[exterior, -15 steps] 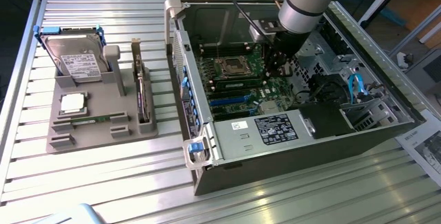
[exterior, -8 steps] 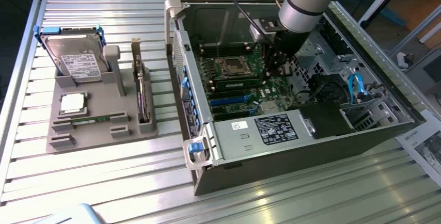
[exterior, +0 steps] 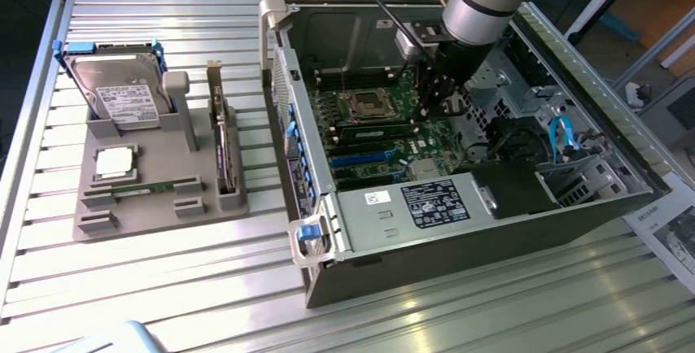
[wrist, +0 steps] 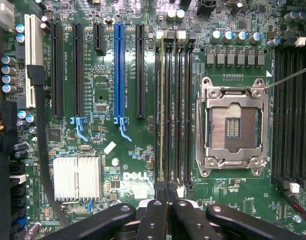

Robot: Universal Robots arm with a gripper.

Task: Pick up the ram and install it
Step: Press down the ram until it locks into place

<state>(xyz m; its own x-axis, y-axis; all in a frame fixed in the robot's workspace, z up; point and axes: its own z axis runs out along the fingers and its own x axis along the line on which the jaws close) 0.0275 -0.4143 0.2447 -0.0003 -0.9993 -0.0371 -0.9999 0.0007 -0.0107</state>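
Green and thin, the ram (exterior: 146,189) stood upright in a slot along the near edge of the grey holder (exterior: 163,207) on the desk (exterior: 163,288), just below the square silver chip (exterior: 114,162). The arm reached well apart from it, into the open computer case (exterior: 456,231), with the fingers (exterior: 443,97) low over the board. It would likely handle light, stiff and fragile, best pinched by its long edges.

From the wrist, the fingers (wrist: 164,212) stood closed on nothing, hovering just over the end of the dark memory slots (wrist: 173,105) beside the empty processor socket (wrist: 233,127).
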